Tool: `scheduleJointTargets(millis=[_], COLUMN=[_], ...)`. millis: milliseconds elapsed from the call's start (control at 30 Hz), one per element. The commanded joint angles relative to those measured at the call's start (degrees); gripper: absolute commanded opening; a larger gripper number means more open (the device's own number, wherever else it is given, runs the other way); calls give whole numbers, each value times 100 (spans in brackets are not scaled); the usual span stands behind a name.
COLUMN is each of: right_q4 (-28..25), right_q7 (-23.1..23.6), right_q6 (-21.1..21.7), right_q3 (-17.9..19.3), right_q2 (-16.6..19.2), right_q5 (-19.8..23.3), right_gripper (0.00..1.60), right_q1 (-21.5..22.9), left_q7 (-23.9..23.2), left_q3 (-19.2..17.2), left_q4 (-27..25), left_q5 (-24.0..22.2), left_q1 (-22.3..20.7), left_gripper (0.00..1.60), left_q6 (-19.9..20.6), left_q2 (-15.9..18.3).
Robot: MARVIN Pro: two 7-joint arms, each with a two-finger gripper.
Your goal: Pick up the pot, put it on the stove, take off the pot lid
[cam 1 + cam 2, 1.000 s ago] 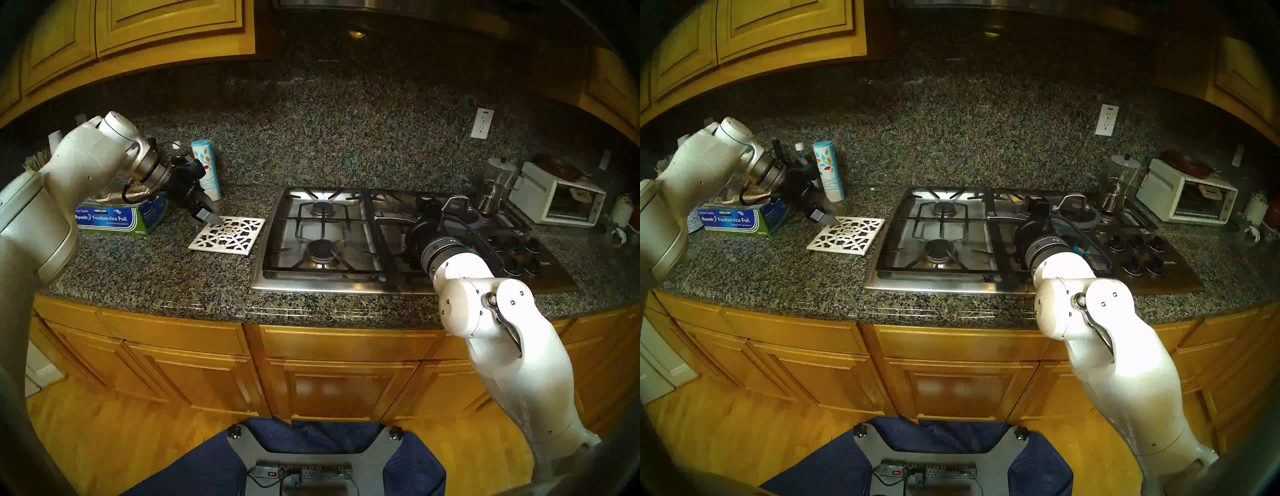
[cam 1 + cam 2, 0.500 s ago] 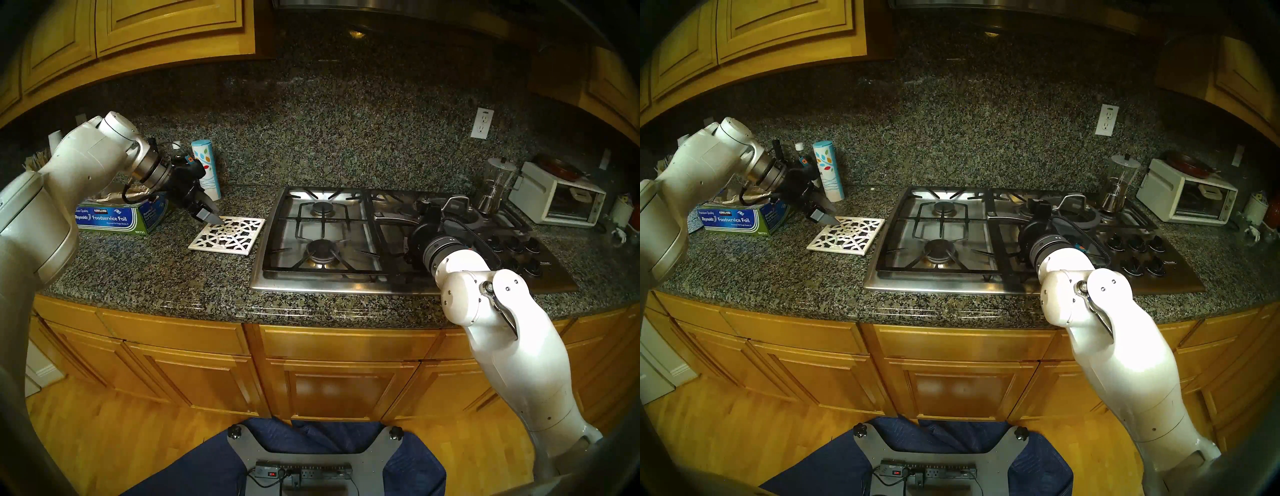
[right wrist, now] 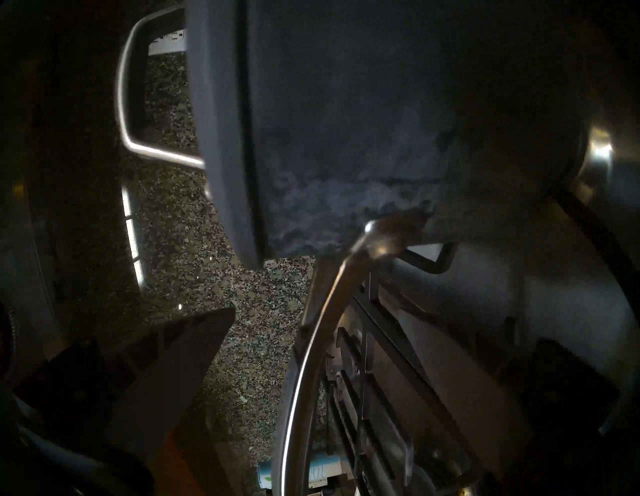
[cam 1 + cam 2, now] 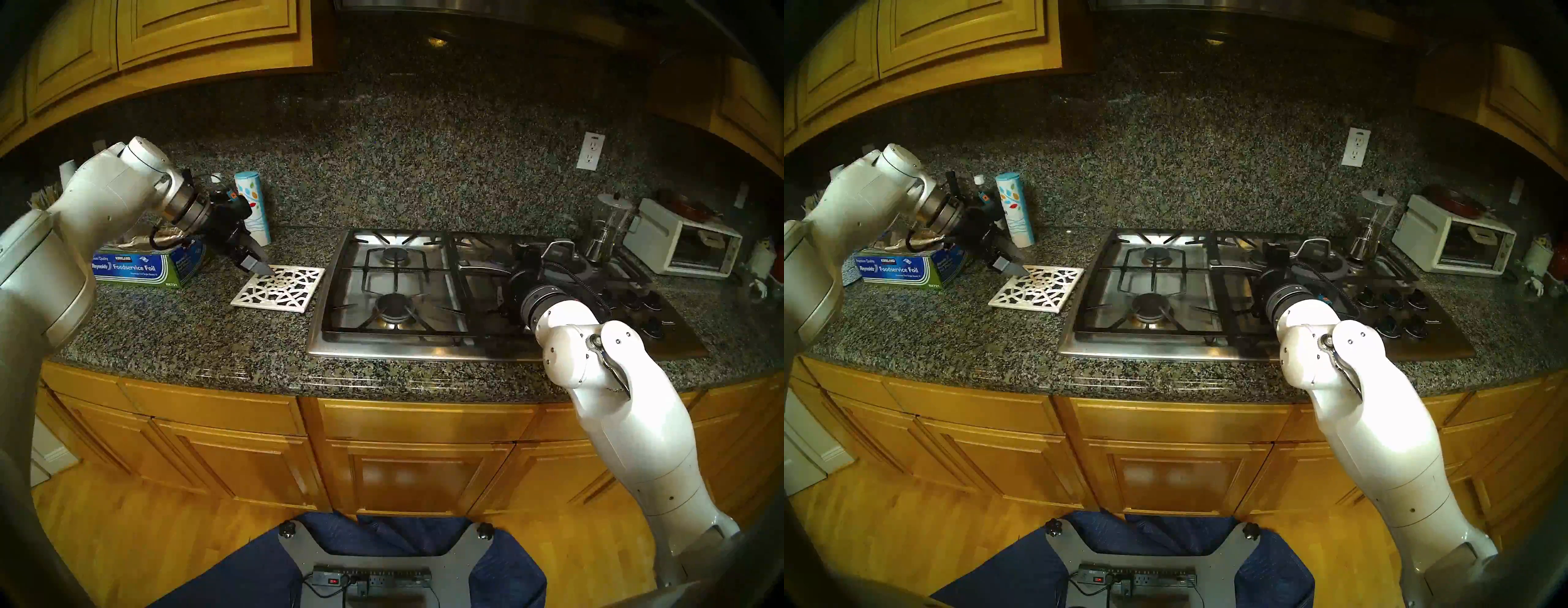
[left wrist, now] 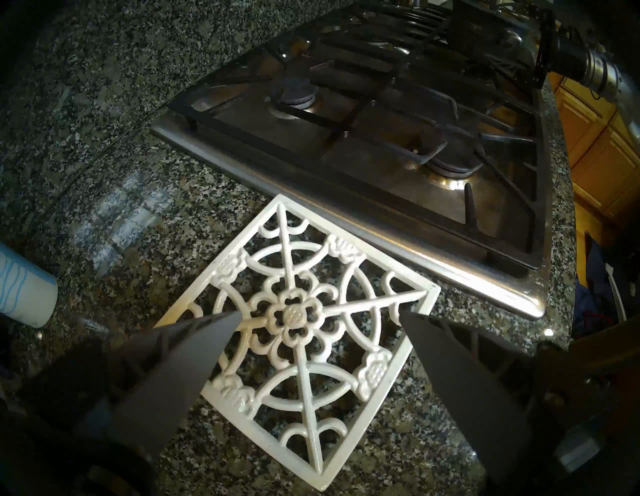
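Pot: small dark blue-grey speckled saucepan (image 3: 346,131) stands on the black grate at the back right of the stove, behind the right arm's wrist; its long curved steel handle (image 3: 304,363) runs out to the robot's left over the grates.
Pot lid: round glass lid with thick dark grey rim (image 4: 1335,271) sits on the pot, arched steel loop handle (image 4: 1312,244) upright on top. Contents of the pot cannot be told.
Stove: wide stainless steel gas cooktop (image 4: 382,346) with black cast grates, set in the speckled granite bench (image 4: 191,331); the two left burners are bare.
Right gripper (image 3: 311,346): just beside the pot's wall, jaws wide apart, nothing held; the steel handle lies between the two fingers in the wrist view, contact not clear.
Left gripper (image 5: 317,317): poised over the white square lattice trivet (image 5: 298,346) on the bench left of the stove, jaws wide apart, empty.
Foil box: blue cardboard box of foodservice foil (image 4: 140,267), open at the top, crumpled foil showing inside.
Canister: tall white and blue cylinder (image 4: 254,208) behind the trivet, capped.
Toaster oven: white, far right of the bench (image 4: 683,244), door shut.
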Motion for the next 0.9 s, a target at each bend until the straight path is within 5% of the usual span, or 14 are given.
scheduleJointTargets(millis=[0,300,333,433,633,733,867], right_q4=[32,215,230,264,322,354,405], right_q7=[315,451,462,491,529,548,581], right_q6=[180,328,339,369,426,448,470], right_q3=[111,99,96,91,89,78,36], right_q2=[-6,-22,-23,-25,-32,-50,-93], right_q5=[8,83,87,94,116,120,104], right_gripper=[160,154,148,78,51,0,0], right_q1=[278,373,381,399,422,428,442], left_q7=[-4,-2,-2,-2,-1,-1,-1], left_q3=[-76,-77,-77,-77,-78,-78,-78], left_q4=[3,-2,-2,-3,-5,-6,-7], left_q5=[-25,-25,-25,-25,-25,-25,-25], left_q1=[-243,-242,-242,-242,-242,-242,-242], left_gripper=[160,160,160,160,160,160,160], left_q6=[-9,-6,-6,-6,-5,-4,-4], left_q2=[-6,-4,-4,-3,-2,-2,-1])
